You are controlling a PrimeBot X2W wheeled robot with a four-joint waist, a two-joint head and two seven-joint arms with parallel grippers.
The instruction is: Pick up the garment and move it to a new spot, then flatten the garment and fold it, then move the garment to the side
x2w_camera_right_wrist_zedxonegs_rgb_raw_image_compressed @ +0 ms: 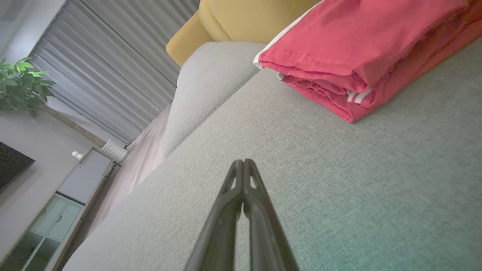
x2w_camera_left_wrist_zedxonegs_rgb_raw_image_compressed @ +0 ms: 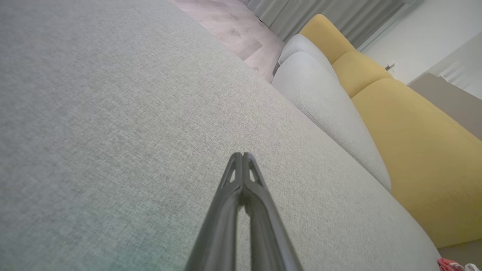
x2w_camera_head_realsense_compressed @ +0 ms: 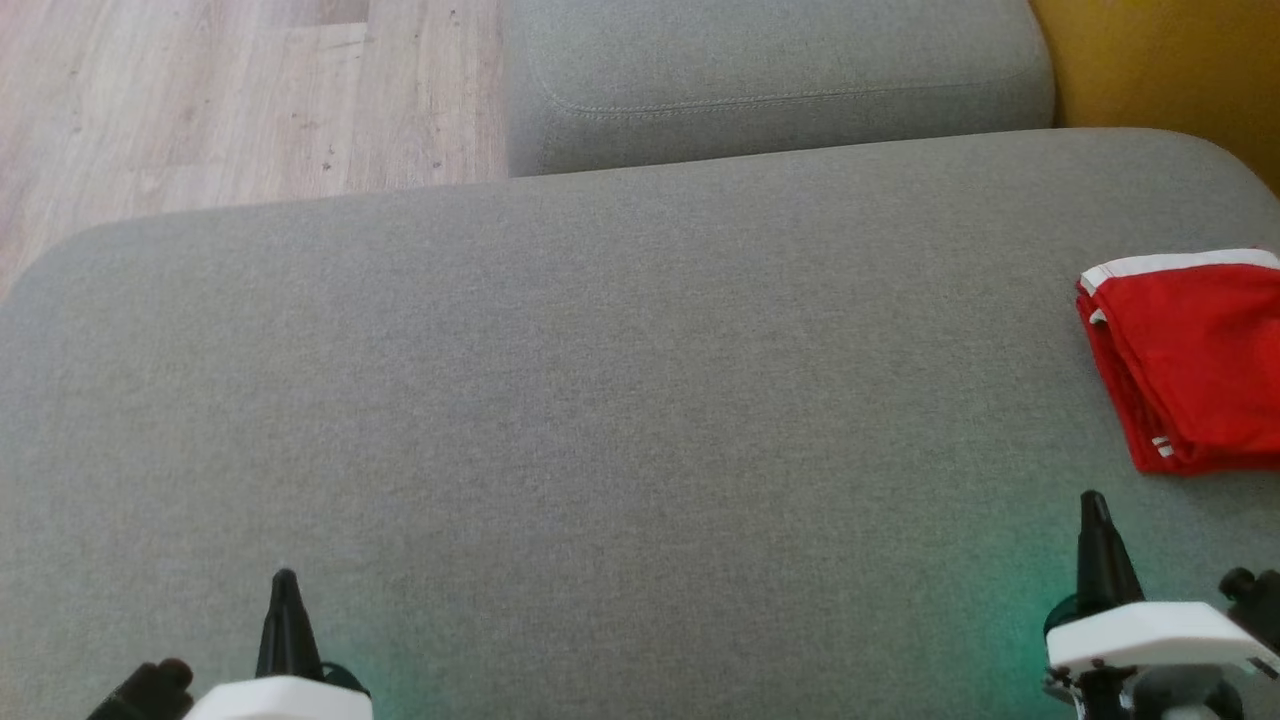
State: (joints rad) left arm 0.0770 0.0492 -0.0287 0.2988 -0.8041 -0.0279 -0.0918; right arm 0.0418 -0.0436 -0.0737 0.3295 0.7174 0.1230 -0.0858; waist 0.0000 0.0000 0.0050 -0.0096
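The garment (x2w_camera_head_realsense_compressed: 1195,355) is red with white trim and lies folded in a neat stack at the right edge of the grey sofa cushion (x2w_camera_head_realsense_compressed: 600,400). The right wrist view has the garment (x2w_camera_right_wrist_zedxonegs_rgb_raw_image_compressed: 357,49) at its top right, layers stacked, and a sliver of it (x2w_camera_left_wrist_zedxonegs_rgb_raw_image_compressed: 450,265) peeks into the left wrist view's bottom right corner. My right gripper (x2w_camera_head_realsense_compressed: 1093,500) is shut and empty, just in front of the garment and apart from it. At the lower left my left gripper (x2w_camera_head_realsense_compressed: 284,578) is shut and empty over bare cushion. Both pairs of fingertips touch (x2w_camera_left_wrist_zedxonegs_rgb_raw_image_compressed: 243,154) (x2w_camera_right_wrist_zedxonegs_rgb_raw_image_compressed: 243,161).
A second grey cushion (x2w_camera_head_realsense_compressed: 780,80) sits beyond the main one, with a yellow sofa part (x2w_camera_head_realsense_compressed: 1170,60) at the far right. Wooden floor (x2w_camera_head_realsense_compressed: 230,90) lies past the cushion's far left edge. A cabinet (x2w_camera_right_wrist_zedxonegs_rgb_raw_image_compressed: 56,203), curtains and a plant (x2w_camera_right_wrist_zedxonegs_rgb_raw_image_compressed: 19,86) stand further off.
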